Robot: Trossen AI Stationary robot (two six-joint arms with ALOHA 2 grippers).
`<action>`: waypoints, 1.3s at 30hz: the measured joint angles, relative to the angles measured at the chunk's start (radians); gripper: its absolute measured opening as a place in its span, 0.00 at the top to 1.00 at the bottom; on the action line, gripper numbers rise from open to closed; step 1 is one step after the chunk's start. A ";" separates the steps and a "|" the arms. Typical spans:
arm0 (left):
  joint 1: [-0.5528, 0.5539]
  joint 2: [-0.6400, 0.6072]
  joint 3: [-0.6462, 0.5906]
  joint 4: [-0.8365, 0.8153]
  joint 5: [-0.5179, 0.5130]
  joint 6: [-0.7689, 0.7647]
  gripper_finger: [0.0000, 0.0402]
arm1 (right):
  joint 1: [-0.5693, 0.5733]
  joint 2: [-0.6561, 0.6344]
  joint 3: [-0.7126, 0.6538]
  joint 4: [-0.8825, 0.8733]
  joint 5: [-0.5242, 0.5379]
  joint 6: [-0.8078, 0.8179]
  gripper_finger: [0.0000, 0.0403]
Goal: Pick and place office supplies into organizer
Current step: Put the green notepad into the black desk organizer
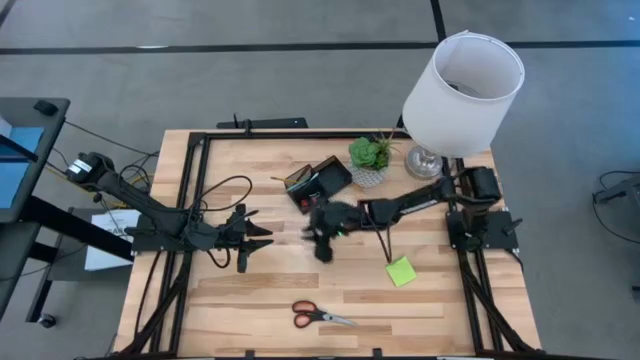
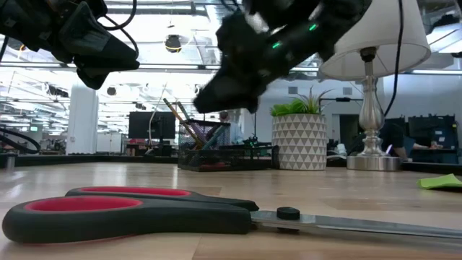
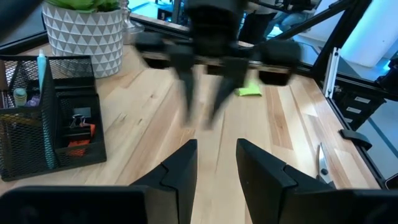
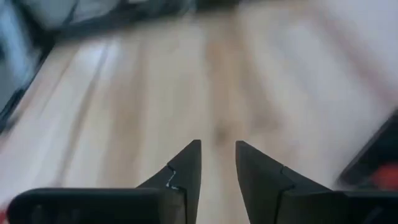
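The black mesh organizer [image 1: 318, 185] stands at mid table, with pens [image 2: 184, 119] sticking up from it and a teal pen [image 3: 42, 68] in one compartment. Red-handled scissors [image 1: 320, 316] lie flat near the front edge. A lime-green sticky-note pad [image 1: 401, 271] lies flat toward the right. My right gripper [image 1: 320, 228] hovers just in front of the organizer, blurred, open and with nothing in it [image 4: 217, 155]. My left gripper [image 1: 255, 237] hangs to the left of it, facing it, open and with nothing between its fingers [image 3: 216, 155].
A potted plant [image 1: 370, 160] in a white patterned pot stands just to the right of the organizer. A lamp with a white shade [image 1: 462, 90] stands at the far right corner. Bare wood lies between the scissors and the two grippers.
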 joint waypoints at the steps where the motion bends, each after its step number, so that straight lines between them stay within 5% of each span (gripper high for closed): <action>1: 0.000 0.000 0.000 0.000 0.000 0.000 0.74 | 0.023 -0.011 -0.001 -0.050 -0.008 0.000 0.78; 5: 0.000 0.000 0.000 0.009 0.004 0.000 0.74 | 0.129 -0.020 0.000 -0.191 -0.004 0.018 0.79; 16: 0.000 0.000 0.000 0.089 0.015 0.004 0.74 | 0.299 -0.015 0.075 -0.195 0.133 0.081 0.78; 23: 0.000 0.000 0.001 0.108 0.018 0.005 0.74 | 0.314 -0.036 0.166 -0.697 0.239 0.299 0.81; 26: 0.000 0.000 0.001 0.104 0.018 0.005 0.74 | 0.344 -0.057 0.191 -0.977 0.224 0.367 0.82; 30: 0.000 0.000 0.000 0.102 0.018 0.005 0.74 | 0.383 -0.108 0.196 -1.216 0.070 0.393 0.82; 33: 0.000 0.000 0.001 0.104 0.017 0.006 0.74 | 0.394 -0.143 0.196 -1.336 -0.033 0.393 0.82; 39: 0.000 0.000 0.001 0.105 0.013 0.006 0.74 | 0.346 -0.165 0.158 -1.402 -0.043 0.338 0.82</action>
